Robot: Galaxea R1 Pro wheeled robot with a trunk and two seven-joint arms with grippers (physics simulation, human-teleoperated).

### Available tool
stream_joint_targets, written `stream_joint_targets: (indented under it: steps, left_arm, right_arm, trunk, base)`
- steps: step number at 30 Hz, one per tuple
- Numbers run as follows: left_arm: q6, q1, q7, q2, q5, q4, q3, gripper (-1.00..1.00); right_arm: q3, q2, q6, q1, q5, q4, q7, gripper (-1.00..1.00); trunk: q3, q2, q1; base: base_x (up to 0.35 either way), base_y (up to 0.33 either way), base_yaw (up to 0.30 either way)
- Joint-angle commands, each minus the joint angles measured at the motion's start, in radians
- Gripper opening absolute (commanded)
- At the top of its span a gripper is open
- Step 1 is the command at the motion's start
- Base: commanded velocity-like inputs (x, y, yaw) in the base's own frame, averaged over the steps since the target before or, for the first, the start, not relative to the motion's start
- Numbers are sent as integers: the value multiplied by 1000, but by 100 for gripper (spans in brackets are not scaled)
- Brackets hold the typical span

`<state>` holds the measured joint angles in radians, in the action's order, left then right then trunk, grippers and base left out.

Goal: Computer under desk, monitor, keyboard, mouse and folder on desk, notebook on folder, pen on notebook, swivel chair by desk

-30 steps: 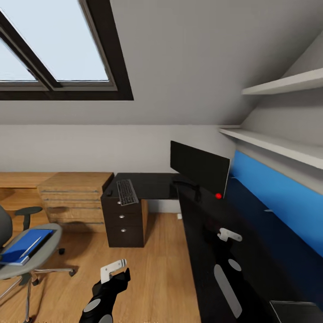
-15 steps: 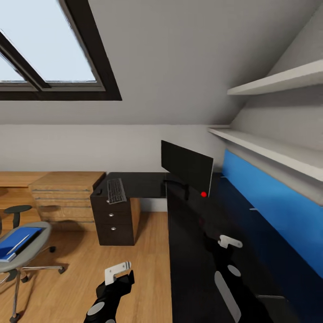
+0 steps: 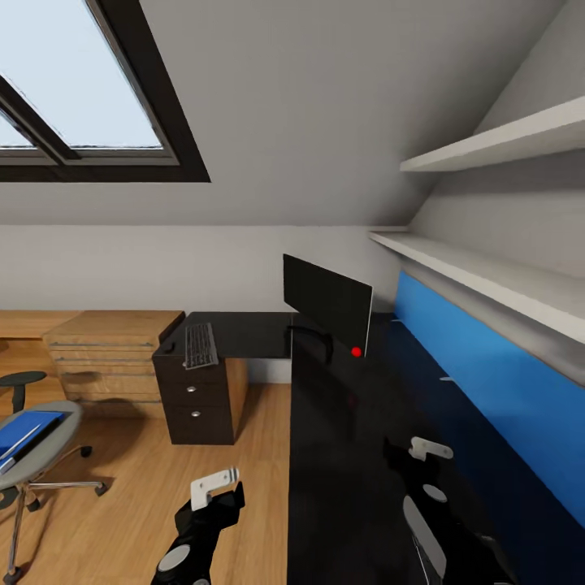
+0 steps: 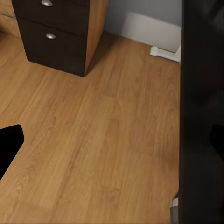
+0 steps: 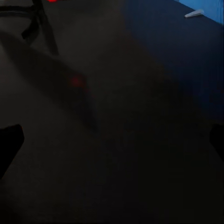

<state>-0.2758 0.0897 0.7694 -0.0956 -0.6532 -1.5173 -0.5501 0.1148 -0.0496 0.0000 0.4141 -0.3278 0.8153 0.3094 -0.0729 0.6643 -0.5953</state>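
Still travelling, I judge: the left gripper and right gripper carry nothing, though whether they are apart I cannot tell. Far on the desk sits the keyboard, left of the monitor; the folder lies on the chair at near left, and next comes moving the right arm over the desk.

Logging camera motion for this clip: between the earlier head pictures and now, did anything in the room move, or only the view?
Only the view shifted: everything slid leftward in the head picture, so the camera turned right. The swivel chair with the blue folder now sits at the picture's left edge. The keyboard and monitor kept their places on the desk. Left gripper and right gripper took hold of nothing.
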Motion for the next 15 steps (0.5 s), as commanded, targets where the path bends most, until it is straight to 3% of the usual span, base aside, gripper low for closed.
stream_joint_targets:
  steps: [1, 15]
  left_arm:
    - [-4, 1, 8, -1, -4, -7, -2, 100]
    - [-1, 1, 14, -2, -5, -50, -18, 100]
  right_arm:
    - [6, -5, 2, 12, -9, -17, 9, 100]
    - [6, -56, 23, 179, -13, -307, 6, 100]
  trunk:
    - [-2, 2, 0]
    - [-2, 2, 0]
  base:
    - [0, -13, 0]
    - [0, -3, 0]
